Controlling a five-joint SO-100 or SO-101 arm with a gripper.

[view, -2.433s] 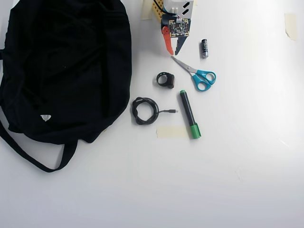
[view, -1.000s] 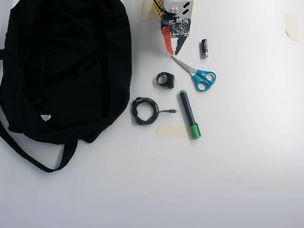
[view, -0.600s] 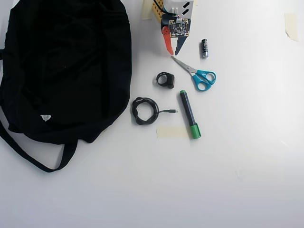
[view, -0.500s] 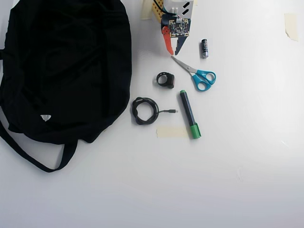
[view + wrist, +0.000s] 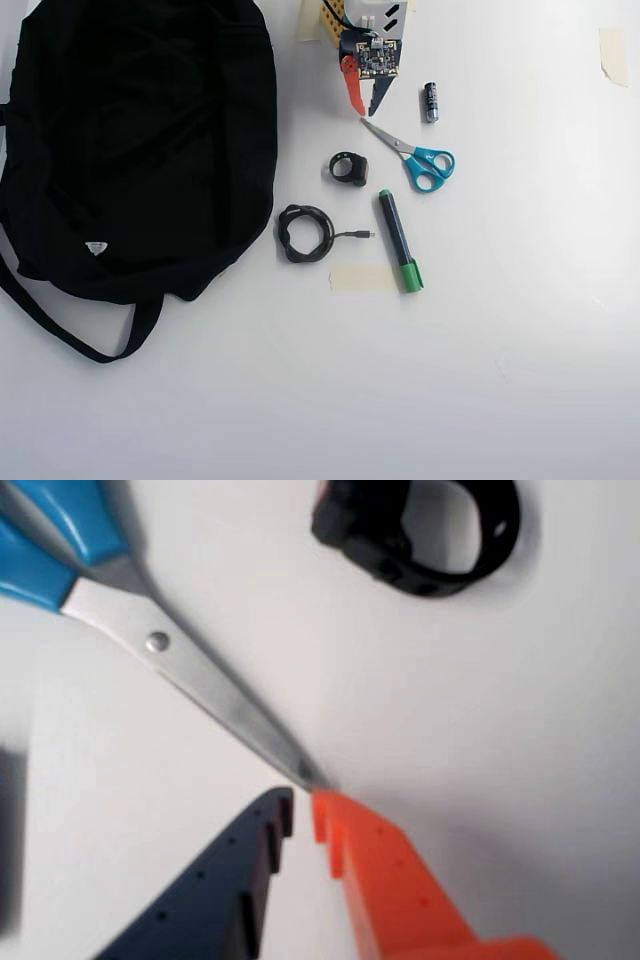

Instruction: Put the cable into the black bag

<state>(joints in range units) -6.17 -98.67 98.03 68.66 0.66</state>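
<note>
At the top centre of the overhead view: the arm's jaws (image 5: 368, 110) pointed down the frame, one finger orange, one dark.
Jaws: slightly parted, a narrow gap between the tips, nothing held; in the wrist view (image 5: 303, 805) they entered from the bottom edge and hung just over the scissors' blade tip.
Cable (image 5: 305, 233): lay coiled on the white table (image 5: 500, 380) at mid-frame, its short free end with the small plug reaching right toward the marker.
Black bag (image 5: 140, 140): filled the upper left of the overhead view, its strap looping along the lower left; the coil lay just beside its right edge, apart from it.
Ring-shaped object (image 5: 349, 168): black, between the jaws and the cable; in the wrist view (image 5: 420, 530) it sat at the upper right.
Scissors (image 5: 415, 160): blue handles, right of the ring, blades pointing up-left; in the wrist view (image 5: 150, 630) they ran from the upper left to the centre.
Marker (image 5: 399, 240): dark body, green cap, right of the cable.
Battery (image 5: 430, 102): small, right of the jaws.
Tape strip (image 5: 362, 278): pale, below the cable.
</note>
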